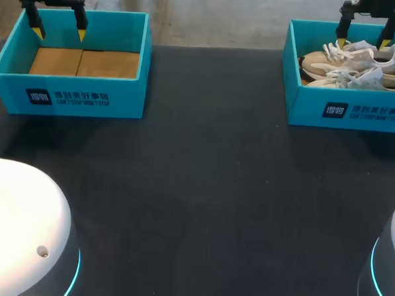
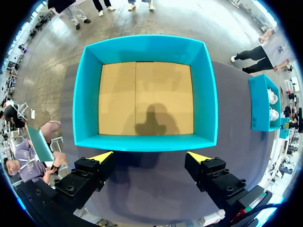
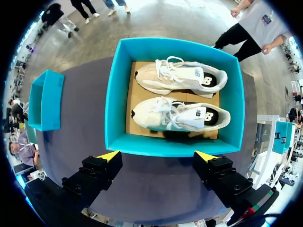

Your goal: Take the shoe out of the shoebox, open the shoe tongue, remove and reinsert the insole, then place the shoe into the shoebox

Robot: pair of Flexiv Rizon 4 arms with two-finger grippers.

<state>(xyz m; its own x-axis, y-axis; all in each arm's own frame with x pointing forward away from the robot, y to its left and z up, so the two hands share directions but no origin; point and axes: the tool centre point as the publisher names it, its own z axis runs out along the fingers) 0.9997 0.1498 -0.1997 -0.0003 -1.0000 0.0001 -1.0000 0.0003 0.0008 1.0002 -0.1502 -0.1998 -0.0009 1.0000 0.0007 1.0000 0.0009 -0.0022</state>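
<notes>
Two beige and white shoes (image 1: pixel 354 67) lie side by side in the teal shoebox (image 1: pixel 348 113) at the table's far right. In the right wrist view the nearer shoe (image 3: pixel 180 116) and the farther shoe (image 3: pixel 182 76) rest on the box's cardboard floor, ahead of my right gripper (image 3: pixel 160 155), which hangs open above the box's near wall. My right gripper (image 1: pixel 362 44) holds nothing. At the far left, my left gripper (image 1: pixel 59 32) hovers open over an empty teal box (image 1: pixel 71 98); its fingers (image 2: pixel 102 157) stand wide before that box (image 2: pixel 147 142).
The dark table (image 1: pixel 201 201) stretches between and in front of the two boxes. The robot's white rounded bases (image 1: pixel 17 231) sit at the near left and near right corners.
</notes>
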